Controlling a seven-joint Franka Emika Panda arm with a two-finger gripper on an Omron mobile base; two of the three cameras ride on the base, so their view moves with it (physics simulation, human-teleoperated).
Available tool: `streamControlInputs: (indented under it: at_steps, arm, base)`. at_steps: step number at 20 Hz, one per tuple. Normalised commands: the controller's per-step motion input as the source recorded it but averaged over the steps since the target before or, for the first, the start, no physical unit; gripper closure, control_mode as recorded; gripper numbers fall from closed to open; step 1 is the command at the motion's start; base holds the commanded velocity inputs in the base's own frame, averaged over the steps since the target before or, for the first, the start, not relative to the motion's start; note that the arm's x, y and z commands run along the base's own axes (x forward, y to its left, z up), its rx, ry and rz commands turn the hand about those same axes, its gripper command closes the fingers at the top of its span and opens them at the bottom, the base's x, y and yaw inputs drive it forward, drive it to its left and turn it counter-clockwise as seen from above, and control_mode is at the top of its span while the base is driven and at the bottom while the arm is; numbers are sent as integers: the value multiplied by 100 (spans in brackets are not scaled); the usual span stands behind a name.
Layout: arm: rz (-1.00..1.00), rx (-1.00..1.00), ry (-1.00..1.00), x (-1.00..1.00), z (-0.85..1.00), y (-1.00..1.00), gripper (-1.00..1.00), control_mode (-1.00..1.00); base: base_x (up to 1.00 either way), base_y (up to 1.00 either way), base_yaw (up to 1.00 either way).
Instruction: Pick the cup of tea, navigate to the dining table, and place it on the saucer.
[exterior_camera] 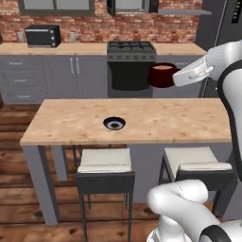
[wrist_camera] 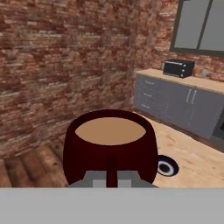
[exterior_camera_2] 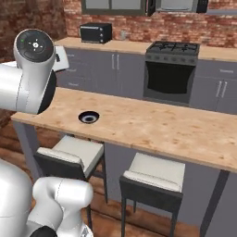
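Left base view: the gripper [exterior_camera: 176,75] is clamped on the cup of tea [exterior_camera: 162,74], held upright in the air in front of the dining table [exterior_camera: 71,124], well apart from the saucer [exterior_camera: 114,124] near the table's middle.

Right base view: the saucer [exterior_camera_2: 88,117] sits towards the table's [exterior_camera_2: 152,127] left end, above two stools [exterior_camera_2: 74,152].

Hand view: the cup [wrist_camera: 109,146] looms close, brownish tea level, its handle between the fingertips [wrist_camera: 97,180]; the saucer [wrist_camera: 166,166] peeks out beside it, lower right.

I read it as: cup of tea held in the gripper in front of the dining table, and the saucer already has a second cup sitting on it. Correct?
Not quite. The saucer is bare on the dining table; the left base view shows this. The rest holds: the gripper is shut on the cup of tea, held in front of the table.
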Motion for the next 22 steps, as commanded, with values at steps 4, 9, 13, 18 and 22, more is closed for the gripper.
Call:
streamControlInputs:
  at_steps: [4,9,13,18,22]
  arm:
    - [0,0,0,0,0,0,100,100]
    - [0,0,0,0,0,0,100,100]
    - [0,0,0,0,0,0,100,100]
    - [0,0,0,0,0,0,100,100]
    - [0,0,0,0,0,0,100,100]
  base:
    - [61,42,-27]
    - [55,32,-26]
    - [54,29,-23]
    - [56,26,-19]
    - [62,27,-19]
